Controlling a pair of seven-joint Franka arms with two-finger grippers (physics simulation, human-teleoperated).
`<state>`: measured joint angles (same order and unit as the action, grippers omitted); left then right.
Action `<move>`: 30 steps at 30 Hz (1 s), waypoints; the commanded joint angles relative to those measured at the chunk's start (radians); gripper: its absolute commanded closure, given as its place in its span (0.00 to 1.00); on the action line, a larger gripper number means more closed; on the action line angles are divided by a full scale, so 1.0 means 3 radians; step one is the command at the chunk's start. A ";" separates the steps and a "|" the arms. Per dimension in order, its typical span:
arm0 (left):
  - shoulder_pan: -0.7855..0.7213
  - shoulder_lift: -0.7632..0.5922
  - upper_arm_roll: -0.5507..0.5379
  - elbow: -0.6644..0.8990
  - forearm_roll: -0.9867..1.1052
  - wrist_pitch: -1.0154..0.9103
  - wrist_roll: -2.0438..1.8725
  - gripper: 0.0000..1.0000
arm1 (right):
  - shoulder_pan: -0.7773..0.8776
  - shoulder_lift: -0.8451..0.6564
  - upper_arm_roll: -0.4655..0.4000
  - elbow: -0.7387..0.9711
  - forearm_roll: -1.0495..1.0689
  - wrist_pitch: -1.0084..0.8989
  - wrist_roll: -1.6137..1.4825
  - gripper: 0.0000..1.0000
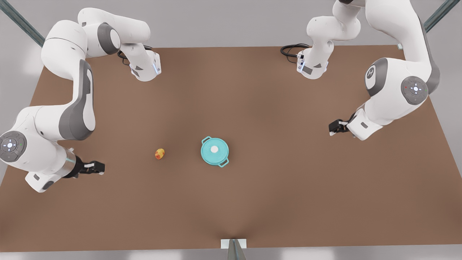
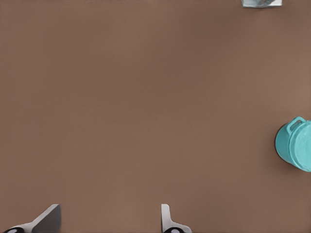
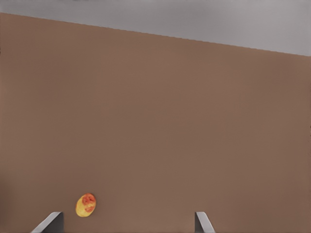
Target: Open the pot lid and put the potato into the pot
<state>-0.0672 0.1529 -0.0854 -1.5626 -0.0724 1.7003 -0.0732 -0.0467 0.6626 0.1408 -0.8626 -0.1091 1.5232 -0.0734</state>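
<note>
The teal pot (image 1: 224, 162) stands mid-table with its pot lid (image 1: 213, 153) closed on it, white knob up. Part of the pot (image 2: 296, 145) also shows in the left wrist view. The potato (image 1: 160, 154), yellow-orange with red patches, lies on the table toward the front view's left of the pot. My right gripper (image 1: 96, 168) hovers open further to the front view's left, and the potato (image 3: 86, 205) lies some way ahead of it, toward the pot. My left gripper (image 1: 334, 128) is open at the front view's right, well away from the pot, with bare table between its fingers (image 2: 167, 221).
The brown table (image 1: 288, 202) is wide and flat around the pot. A small white bracket (image 1: 234, 243) sits at the table edge at the front view's bottom middle, also seen as the bracket (image 2: 262, 2). Both arm bases and black cables (image 1: 290, 50) stand along the far edge.
</note>
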 commanded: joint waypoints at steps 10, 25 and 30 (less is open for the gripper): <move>-0.1494 0.0988 -0.0237 0.0377 0.0522 0.0555 -0.2415 0.00 | 0.0580 0.0128 0.0027 -0.0264 0.0118 0.0256 0.1855 0.00; -0.1796 0.1807 -0.0181 0.1169 0.0732 0.1184 -0.2957 0.00 | 0.0867 -0.0895 -0.0296 -0.3659 0.0471 0.3130 0.2581 0.00; -0.1944 0.1802 -0.0206 0.1159 0.0788 0.1025 -0.3105 0.00 | 0.0872 -0.0762 -0.0321 -0.3920 0.0486 0.3753 0.2622 0.00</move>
<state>-0.6387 0.6954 -0.1456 -1.2150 0.1552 2.0157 -0.7427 0.2151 0.4275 0.0453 -2.0317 0.0300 2.4462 0.4828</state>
